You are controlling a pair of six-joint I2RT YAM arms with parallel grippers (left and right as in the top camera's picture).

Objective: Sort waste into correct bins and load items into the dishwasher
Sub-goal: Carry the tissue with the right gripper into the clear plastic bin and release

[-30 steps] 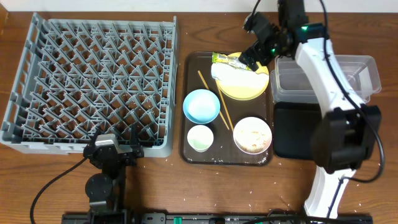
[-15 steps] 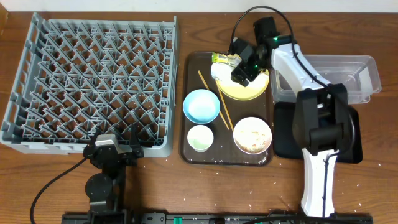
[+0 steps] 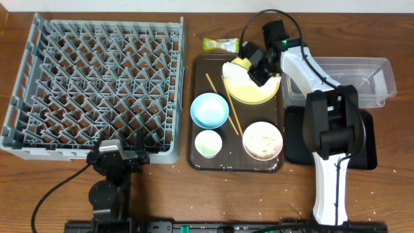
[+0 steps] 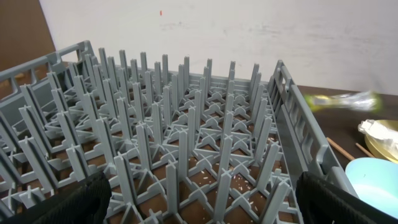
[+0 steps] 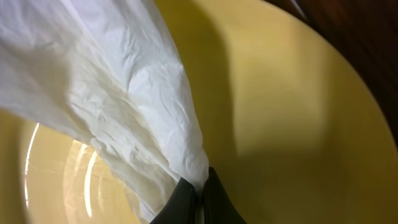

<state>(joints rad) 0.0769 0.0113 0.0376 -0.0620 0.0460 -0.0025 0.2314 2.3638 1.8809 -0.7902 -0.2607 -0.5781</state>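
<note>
Overhead: right gripper (image 3: 252,68) sits over the round yellow plate (image 3: 262,94), near the tabletop's far edge, with the crumpled white paper napkin (image 3: 234,73) draped from it.

Left wrist: left gripper (image 4: 199,202) is spread wide, idle by the grey pegged plastic rack (image 4: 186,124).

Right wrist: jaws pinch the napkin near its middle. Lift straight and slowly, since a thin grip may slip.
</note>
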